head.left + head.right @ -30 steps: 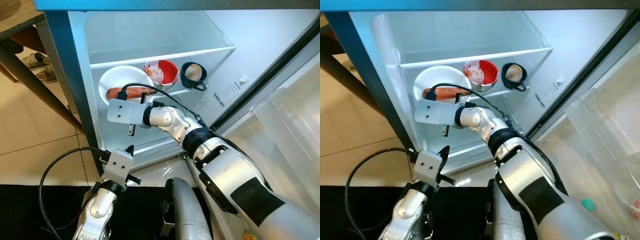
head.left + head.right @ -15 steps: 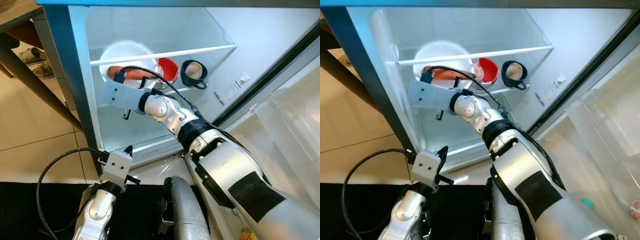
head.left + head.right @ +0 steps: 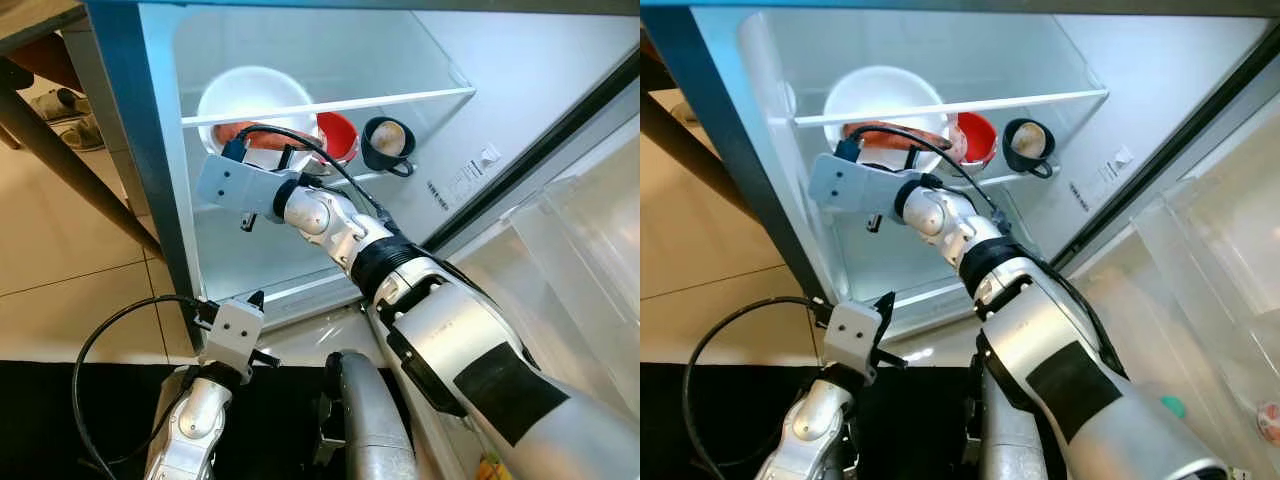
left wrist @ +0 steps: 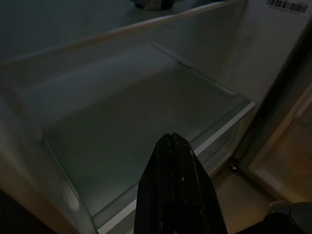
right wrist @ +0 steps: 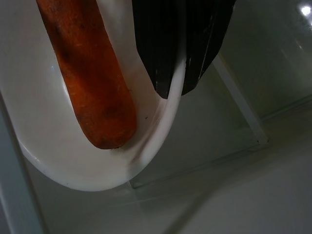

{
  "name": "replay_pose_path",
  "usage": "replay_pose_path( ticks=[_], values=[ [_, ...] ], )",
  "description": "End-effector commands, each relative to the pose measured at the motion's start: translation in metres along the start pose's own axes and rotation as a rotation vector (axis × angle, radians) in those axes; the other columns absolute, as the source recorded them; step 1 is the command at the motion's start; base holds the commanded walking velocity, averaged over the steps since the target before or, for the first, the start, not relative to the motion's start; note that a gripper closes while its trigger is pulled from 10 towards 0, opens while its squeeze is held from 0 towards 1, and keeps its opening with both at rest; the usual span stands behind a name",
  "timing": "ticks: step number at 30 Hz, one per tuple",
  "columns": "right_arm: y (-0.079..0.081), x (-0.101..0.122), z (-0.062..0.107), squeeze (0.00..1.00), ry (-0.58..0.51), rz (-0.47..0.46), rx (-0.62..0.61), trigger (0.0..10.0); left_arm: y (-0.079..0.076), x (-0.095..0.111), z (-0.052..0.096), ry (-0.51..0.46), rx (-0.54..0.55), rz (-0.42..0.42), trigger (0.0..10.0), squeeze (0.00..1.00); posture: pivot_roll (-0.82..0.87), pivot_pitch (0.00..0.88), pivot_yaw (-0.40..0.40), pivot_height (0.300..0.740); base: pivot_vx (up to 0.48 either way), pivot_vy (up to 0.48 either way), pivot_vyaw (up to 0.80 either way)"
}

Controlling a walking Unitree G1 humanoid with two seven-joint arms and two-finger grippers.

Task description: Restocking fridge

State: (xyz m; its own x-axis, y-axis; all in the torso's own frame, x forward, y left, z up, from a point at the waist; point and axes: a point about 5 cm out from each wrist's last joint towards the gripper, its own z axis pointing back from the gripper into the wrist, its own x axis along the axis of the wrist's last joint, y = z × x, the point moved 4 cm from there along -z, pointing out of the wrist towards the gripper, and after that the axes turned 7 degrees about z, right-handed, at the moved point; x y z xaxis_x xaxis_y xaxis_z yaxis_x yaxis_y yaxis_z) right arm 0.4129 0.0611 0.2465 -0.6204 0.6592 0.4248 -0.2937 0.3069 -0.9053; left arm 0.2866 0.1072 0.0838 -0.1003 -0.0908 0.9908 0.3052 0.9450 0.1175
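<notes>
A white plate [image 3: 250, 92] carrying an orange carrot [image 3: 262, 133] hangs inside the open fridge, partly under the upper glass shelf [image 3: 400, 100]. My right gripper [image 5: 170, 90] is shut on the plate's rim, beside the carrot [image 5: 87, 83]. On the shelf below stand a red bowl [image 3: 338, 135] with food and a black mug [image 3: 385, 145]. My left gripper [image 4: 170, 141] is shut and holds nothing; it sits low in front of the fridge's bottom glass shelf [image 4: 146, 112].
The fridge's blue side wall [image 3: 130, 150] rises on the left. Clear door bins [image 3: 570, 260] stand at the right. A dark table leg [image 3: 70, 165] and sandals [image 3: 70, 100] are on the tiled floor at the left.
My right gripper has lifted the plate with the carrot up and further back into the fridge, partly under the upper shelf. The left arm has stayed put.
</notes>
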Motion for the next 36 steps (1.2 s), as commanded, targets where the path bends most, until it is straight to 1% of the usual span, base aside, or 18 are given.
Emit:
replay_pose_path(
  ticks=[1, 6, 7, 8, 9, 10, 11, 12, 16, 17, 18, 21, 22, 24, 25, 26, 32, 36],
  values=[
    [0.004, 0.000, 0.000, 0.00, -0.007, -0.002, 0.006, 10.0, -0.008, -0.005, 0.005, 0.025, -0.020, 0.001, 10.0, 0.00, 0.01, 0.346, -0.249, 0.601, 0.000, 0.000, 0.00],
    [0.008, 0.001, 0.001, 0.04, -0.016, -0.013, 0.016, 10.0, -0.009, -0.006, 0.006, 0.028, -0.021, 0.001, 10.0, 0.00, 0.01, 0.347, -0.251, 0.601, 0.000, 0.000, 0.00],
    [0.009, 0.000, 0.001, 0.47, -0.016, -0.014, 0.017, 9.5, -0.009, -0.006, 0.006, 0.029, -0.020, 0.001, 10.0, 0.00, 0.01, 0.349, -0.252, 0.601, 0.000, 0.000, 0.00],
    [0.010, 0.000, 0.001, 0.67, -0.014, -0.016, 0.020, 9.5, -0.009, -0.006, 0.006, 0.029, -0.020, 0.001, 10.0, 0.00, 0.01, 0.349, -0.253, 0.601, 0.000, 0.000, 0.00],
    [0.010, 0.000, 0.001, 0.67, -0.013, -0.016, 0.021, 9.5, -0.009, -0.006, 0.006, 0.029, -0.020, 0.001, 10.0, 0.00, 0.01, 0.349, -0.252, 0.601, 0.000, 0.000, 0.00],
    [0.011, 0.000, 0.001, 0.85, -0.013, -0.013, 0.022, 9.1, -0.009, -0.006, 0.006, 0.030, -0.020, 0.001, 10.0, 0.00, 0.01, 0.349, -0.253, 0.601, 0.000, 0.000, 0.00],
    [0.011, 0.000, 0.001, 0.85, -0.013, -0.012, 0.022, 9.1, -0.009, -0.006, 0.005, 0.030, -0.020, 0.001, 10.0, 0.00, 0.01, 0.349, -0.253, 0.601, 0.000, 0.000, 0.00],
    [0.011, -0.001, 0.001, 0.91, -0.012, -0.011, 0.022, 10.0, -0.010, -0.006, 0.005, 0.030, -0.020, 0.000, 10.0, 0.00, 0.01, 0.348, -0.253, 0.601, 0.000, 0.000, 0.00],
    [0.010, -0.001, 0.001, 0.84, -0.011, -0.012, 0.017, 10.0, -0.009, -0.006, 0.006, 0.032, -0.020, -0.001, 10.0, 0.00, 0.01, 0.347, -0.253, 0.601, 0.000, 0.000, 0.00],
    [0.010, -0.001, 0.001, 0.67, -0.011, -0.013, 0.015, 10.0, -0.009, -0.006, 0.006, 0.033, -0.021, -0.001, 10.0, 0.00, 0.01, 0.347, -0.253, 0.601, 0.000, 0.000, 0.00],
    [0.010, -0.001, 0.001, 0.67, -0.011, -0.013, 0.014, 10.0, -0.009, -0.006, 0.006, 0.033, -0.021, -0.001, 10.0, 0.00, 0.01, 0.346, -0.253, 0.601, 0.000, 0.000, 0.00],
    [0.009, -0.001, 0.001, 0.40, -0.012, -0.011, 0.009, 10.0, -0.009, -0.007, 0.006, 0.034, -0.021, -0.003, 10.0, 0.00, 0.01, 0.343, -0.252, 0.601, 0.000, 0.000, 0.00],
    [0.009, -0.001, 0.001, 0.40, -0.012, -0.011, 0.009, 10.0, -0.009, -0.007, 0.006, 0.034, -0.021, -0.003, 10.0, 0.00, 0.01, 0.343, -0.252, 0.601, 0.000, 0.000, 0.00],
    [0.008, 0.000, 0.001, 0.26, -0.012, -0.012, 0.007, 10.0, -0.008, -0.006, 0.005, 0.034, -0.020, -0.004, 10.0, 0.00, 0.01, 0.342, -0.252, 0.601, 0.000, 0.000, 0.00],
    [0.008, 0.000, 0.001, 0.08, -0.013, -0.013, 0.006, 10.0, -0.007, -0.006, 0.005, 0.034, -0.020, -0.005, 10.0, 0.00, 0.01, 0.341, -0.252, 0.601, 0.000, 0.000, 0.00],
    [0.007, 0.000, 0.001, 0.03, -0.014, -0.014, 0.005, 10.0, -0.007, -0.006, 0.005, 0.034, -0.020, -0.007, 10.0, 0.00, 0.01, 0.340, -0.251, 0.601, 0.000, 0.000, 0.00],
    [0.003, 0.000, 0.001, 0.00, -0.024, -0.036, -0.009, 10.0, -0.005, -0.006, 0.003, 0.033, -0.020, -0.011, 10.0, 0.00, 0.01, 0.332, -0.243, 0.601, 0.000, 0.000, 0.00],
    [-0.003, -0.002, 0.004, 0.00, -0.041, -0.122, -0.006, 10.0, -0.004, -0.005, 0.000, 0.028, -0.030, -0.015, 10.0, 0.00, 0.01, 0.319, -0.231, 0.601, 0.000, 0.000, 0.00]
  ],
)
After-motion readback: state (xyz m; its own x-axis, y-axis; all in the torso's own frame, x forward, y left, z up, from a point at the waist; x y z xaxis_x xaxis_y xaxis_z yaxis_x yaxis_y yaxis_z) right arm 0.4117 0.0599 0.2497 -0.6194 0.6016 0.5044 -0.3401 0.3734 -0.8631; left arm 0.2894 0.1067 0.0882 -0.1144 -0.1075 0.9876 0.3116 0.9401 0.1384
